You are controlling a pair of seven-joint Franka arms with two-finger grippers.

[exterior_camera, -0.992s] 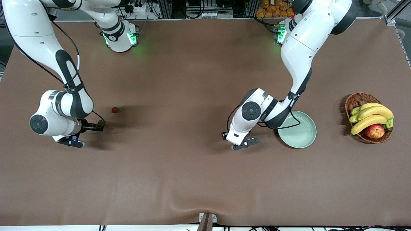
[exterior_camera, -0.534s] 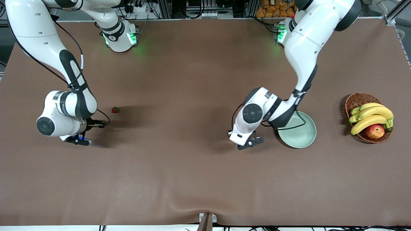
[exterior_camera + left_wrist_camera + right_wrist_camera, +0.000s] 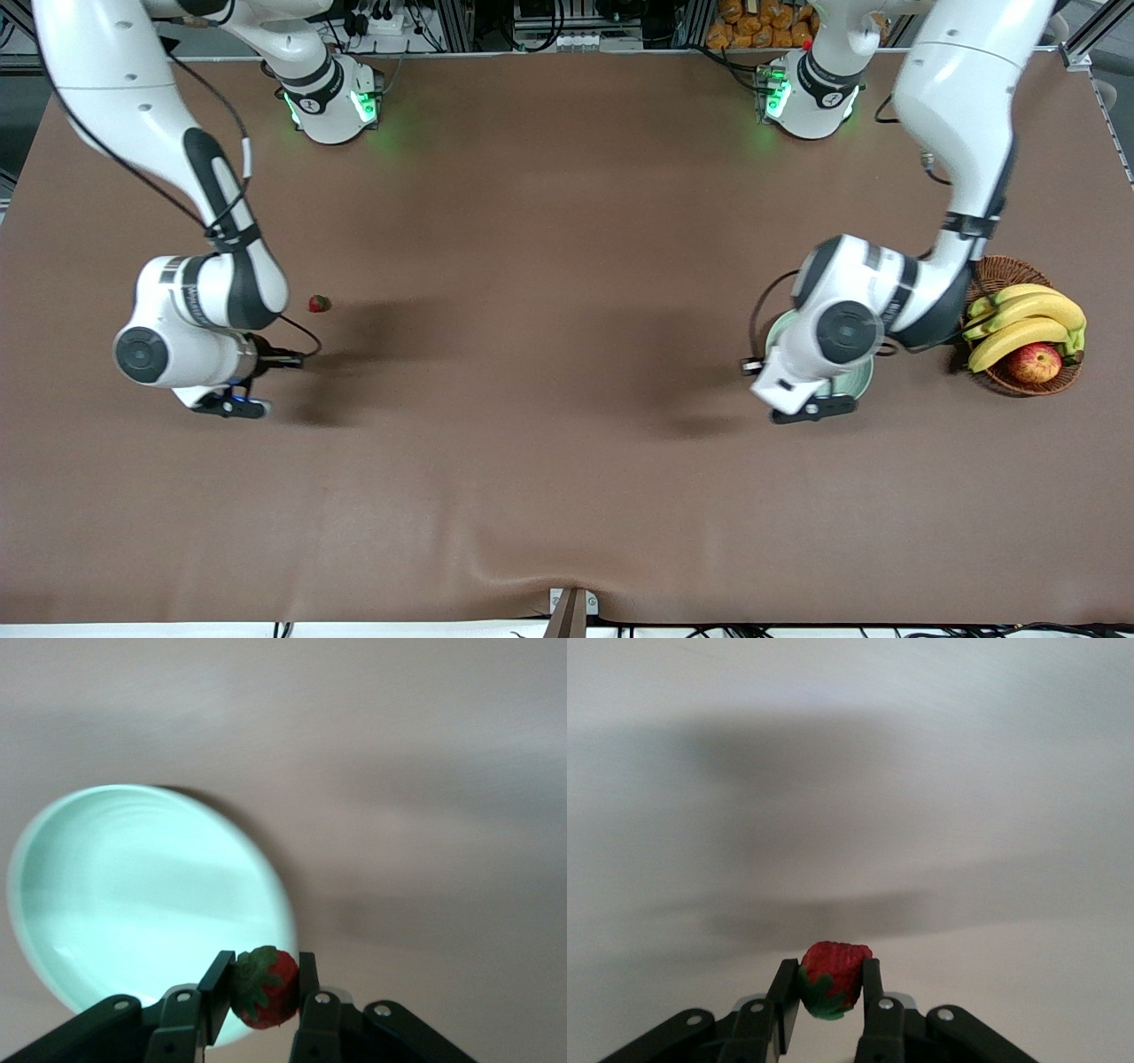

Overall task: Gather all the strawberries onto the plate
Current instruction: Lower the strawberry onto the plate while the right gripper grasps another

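Left gripper (image 3: 262,985) grasps strawberry (image 3: 264,987) over plate (image 3: 133,904) rim. Right gripper (image 3: 829,985) grasps second berry (image 3: 831,980) above table. Third berry (image 3: 318,304) at right gripper's 1 o'clock.

You find no text, label, brand, number or sign that you can read in these views; the small markings on the right arm's wrist (image 3: 168,292) stay illegible.

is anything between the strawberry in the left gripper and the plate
Nothing visible. The left gripper, shut on a strawberry, hangs at the edge of the plate, whose surface shows bare in the left wrist view.
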